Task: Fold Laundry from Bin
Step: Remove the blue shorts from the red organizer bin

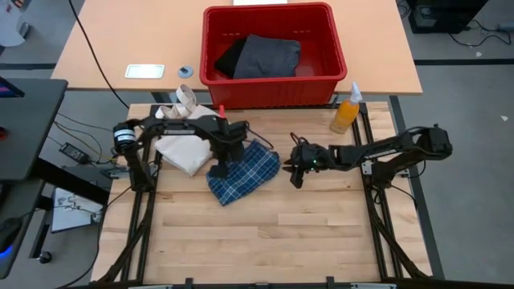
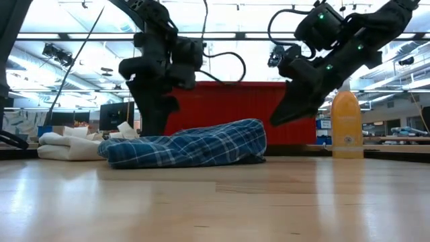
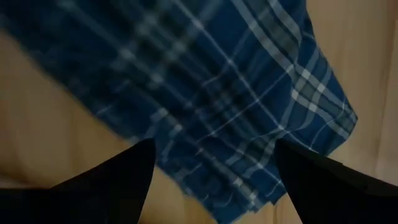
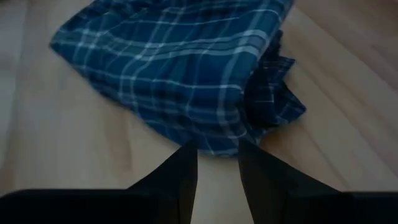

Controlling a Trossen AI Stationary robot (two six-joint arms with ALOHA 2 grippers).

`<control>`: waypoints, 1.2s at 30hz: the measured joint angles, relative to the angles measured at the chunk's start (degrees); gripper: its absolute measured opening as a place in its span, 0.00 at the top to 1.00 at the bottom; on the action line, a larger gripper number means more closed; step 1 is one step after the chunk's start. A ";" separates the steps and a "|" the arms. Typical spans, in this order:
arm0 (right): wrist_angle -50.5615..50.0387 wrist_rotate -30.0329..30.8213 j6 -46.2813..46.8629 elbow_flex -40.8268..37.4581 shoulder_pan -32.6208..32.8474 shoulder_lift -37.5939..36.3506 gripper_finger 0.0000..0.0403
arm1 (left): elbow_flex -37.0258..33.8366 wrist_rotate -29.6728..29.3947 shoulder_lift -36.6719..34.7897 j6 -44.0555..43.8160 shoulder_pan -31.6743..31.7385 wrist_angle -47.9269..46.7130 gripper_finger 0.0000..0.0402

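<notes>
Plaid shirt [image 1: 243, 174] bunched on the table [image 1: 265, 241] toward its far edge. Left gripper [image 1: 220, 168] spread wide, pressed at the shirt's left end, probably touching, gripping nothing. Right gripper [image 1: 295, 174] narrowly parted, empty, just beside the shirt. Dark garments [image 1: 259, 56] in the red bin [image 1: 273, 84] beyond.

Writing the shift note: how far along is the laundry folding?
Done: the plaid shirt is out of the bin and lies bunched on the table, beside a cream cloth. In hand: the left gripper hangs open over the shirt; the right gripper waits beside it, holding nothing. Left: folding it, plus the dark garments in the bin.
</notes>
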 joint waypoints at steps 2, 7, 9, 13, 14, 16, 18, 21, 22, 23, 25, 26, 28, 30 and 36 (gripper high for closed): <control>1.88 0.46 1.67 0.00 0.55 1.06 0.69 | 0.00 -0.04 -1.57 -1.04 0.97 0.23 0.17; 4.17 0.56 4.01 0.00 0.84 1.62 0.69 | 0.00 0.38 -3.75 -3.44 1.80 3.48 0.17; 4.56 0.82 4.47 0.01 0.82 0.97 0.69 | 0.00 2.07 -3.97 -3.70 1.26 5.71 0.17; 4.55 1.42 4.45 2.12 0.84 0.20 0.69 | 0.00 2.64 -3.57 -5.40 -0.85 14.94 0.17; 4.25 1.71 4.43 2.75 0.84 0.20 0.69 | 0.00 2.43 -3.20 -6.11 -1.34 18.00 0.17; 4.09 2.95 4.41 4.14 0.84 0.41 0.69 | 0.00 0.77 -2.09 -7.12 -2.25 24.77 0.17; 3.68 4.58 5.19 5.05 0.84 0.46 0.69 | 0.00 -1.14 -0.25 -7.94 -2.83 31.73 0.17; 2.96 6.81 8.80 5.94 0.89 0.31 0.69 | 0.11 -1.57 3.82 -9.68 -3.23 42.10 0.17; 1.95 7.29 10.19 6.29 0.90 0.07 0.69 | 0.11 -1.56 5.58 -10.66 -3.24 45.42 0.17; 0.28 7.75 11.34 6.88 1.02 -0.18 0.69 | 0.13 -1.68 7.13 -11.95 -3.24 47.65 0.17; -4.30 8.71 12.76 8.24 1.26 -0.50 0.69 | 0.02 -1.73 10.22 -15.01 -3.24 49.54 0.17; -7.29 8.97 12.88 9.04 1.37 -0.89 0.69 | 0.02 -1.87 11.26 -16.73 -3.24 50.16 0.17; -13.11 9.16 12.14 10.96 1.56 -1.37 0.69 | 0.00 -2.47 12.25 -18.38 -3.21 48.97 0.17; -19.27 9.24 10.87 13.03 1.58 -2.34 0.69 | 0.00 -2.56 12.14 -18.50 -2.90 48.34 0.17; -34.00 12.42 8.73 20.24 1.40 -4.80 0.69 | 1.74 -2.73 6.23 -18.67 -2.44 47.36 0.17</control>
